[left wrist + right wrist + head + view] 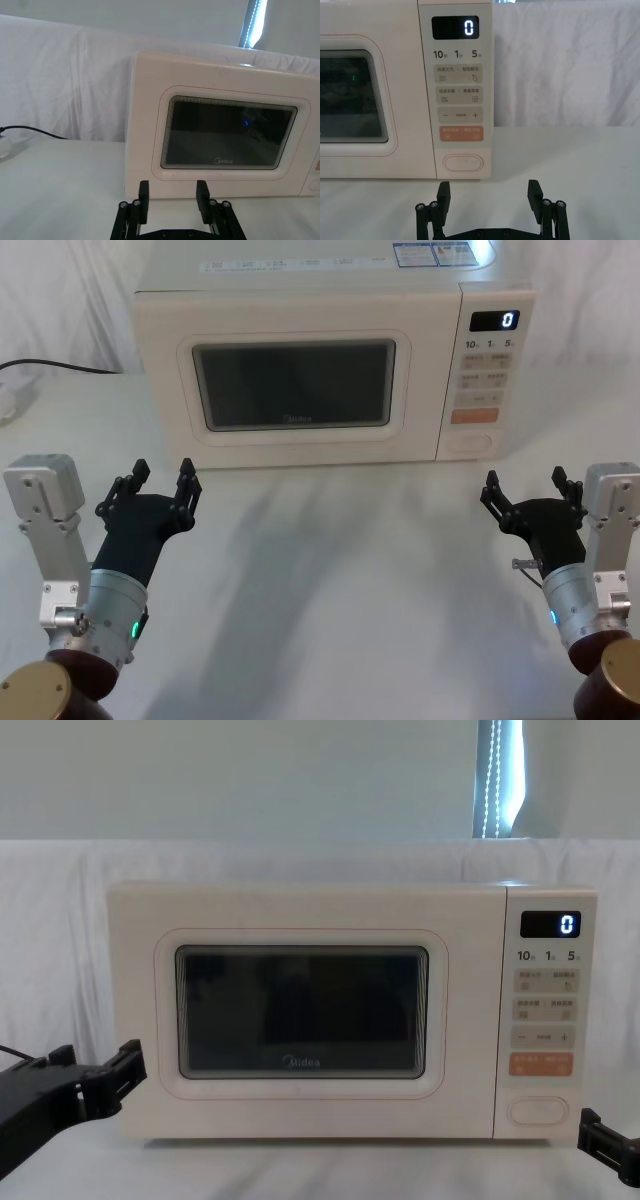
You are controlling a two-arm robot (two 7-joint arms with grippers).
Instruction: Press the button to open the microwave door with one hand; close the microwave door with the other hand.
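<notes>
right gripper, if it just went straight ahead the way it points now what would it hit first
Probably the cream boxy microwave: the open black right gripper faces the control panel's bottom, about level with the large cream pill-shaped button. Bare white table lies between; depth is unclear.

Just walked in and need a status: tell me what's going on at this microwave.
Nothing is being handled yet. The microwave sits on the table with its door shut and the display reading 0. The left gripper and right gripper hover open in front of it, apart from it; the right one faces the button, unpressed.
</notes>
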